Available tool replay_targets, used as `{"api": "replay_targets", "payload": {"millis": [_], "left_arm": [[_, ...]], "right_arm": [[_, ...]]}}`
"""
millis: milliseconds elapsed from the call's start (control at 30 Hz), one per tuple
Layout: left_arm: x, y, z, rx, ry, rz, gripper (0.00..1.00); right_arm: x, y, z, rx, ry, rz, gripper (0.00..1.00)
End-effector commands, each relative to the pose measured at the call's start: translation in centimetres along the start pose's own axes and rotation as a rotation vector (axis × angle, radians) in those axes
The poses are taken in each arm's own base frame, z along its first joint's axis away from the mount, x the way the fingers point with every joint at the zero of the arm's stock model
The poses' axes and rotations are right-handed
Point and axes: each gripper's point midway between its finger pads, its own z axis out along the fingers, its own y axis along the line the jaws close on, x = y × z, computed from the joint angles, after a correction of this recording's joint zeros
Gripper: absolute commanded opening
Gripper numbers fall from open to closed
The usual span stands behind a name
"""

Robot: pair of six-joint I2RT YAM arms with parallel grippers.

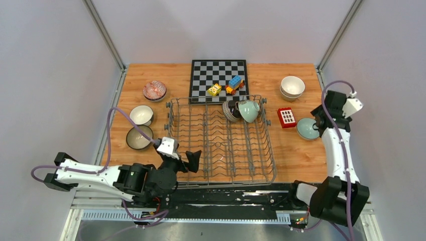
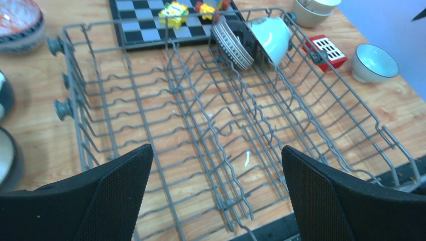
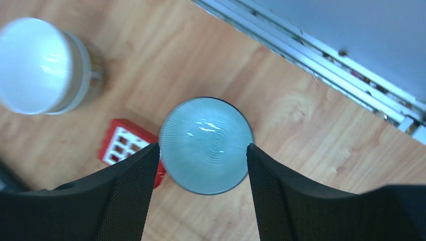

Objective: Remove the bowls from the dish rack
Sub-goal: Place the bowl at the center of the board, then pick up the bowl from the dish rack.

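My left gripper (image 2: 216,150) sits closest to the lens: two black padded fingers spread wide, holding nothing, poised over the near edge of the dish rack (image 1: 216,140). My right gripper (image 3: 202,148) also has its fingers apart, well above a pale mint bowl (image 3: 206,170) that stands upright on the wooden table (image 1: 296,155), close to the right edge. The pads do not touch its rim. The grey wire dish rack fills the middle of the table and is nearly bare. Two bowls are left in it, tipped on their sides and leaning together at the far right corner: a dark-patterned bowl (image 1: 231,110) and a mint-green bowl (image 1: 249,110). Behind the rack lies a chessboard (image 1: 206,75). Out on the wood are stacked cream bowls (image 1: 292,86) at far right and, left of the rack, a red-patterned bowl (image 1: 154,90), a white bowl (image 1: 141,114) and a dark-rimmed bowl (image 1: 139,137). A red block (image 1: 287,117) lies just beside the pale mint bowl, and small toy blocks (image 1: 234,84) sit on the chessboard. If my right fingers come down crooked, a pad could catch the rim and tip the bowl or push it into the red block. Reaching for the last pair, my fingers could snag the tines, and pulling one bowl may let the other roll.
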Motion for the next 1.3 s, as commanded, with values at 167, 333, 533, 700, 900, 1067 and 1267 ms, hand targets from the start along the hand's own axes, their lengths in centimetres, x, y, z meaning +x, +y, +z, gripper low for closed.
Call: {"api": "replay_targets", "payload": {"millis": [167, 333, 533, 700, 900, 1067, 1267], "left_arm": [[-3.0, -3.2, 2.0, -0.047, -0.028, 0.139, 1.00], [-1.7, -4.4, 6.1, 0.043, 0.111, -0.002, 1.00], [-2.7, -6.5, 9.3, 0.177, 0.139, -0.122, 1.00], [-3.8, -8.7, 12.9, 0.325, 0.167, -0.299, 1.00], [-2.3, -10.7, 17.3, 0.357, 0.244, -0.384, 1.00], [-0.9, -9.4, 20.9, 0.355, 0.299, -0.585, 1.00], [1.5, -10.9, 23.3, 0.417, 0.373, -0.692, 1.00]], "right_arm": [[-7.7, 8.3, -11.4, -0.279, -0.244, -0.193, 0.68], [-4.9, 14.2, -17.6, -0.544, -0.244, -0.400, 0.67], [4.2, 17.7, -21.2, -0.734, -0.139, -0.708, 0.65], [9.3, 18.0, -19.5, -0.795, -0.062, -0.741, 0.68], [10.6, 19.0, -17.3, -0.904, 0.087, -0.593, 0.71], [11.7, 20.2, -16.2, -0.943, 0.158, -0.555, 0.72], [12.5, 21.6, -13.9, -0.935, 0.196, -0.460, 0.70]]}}
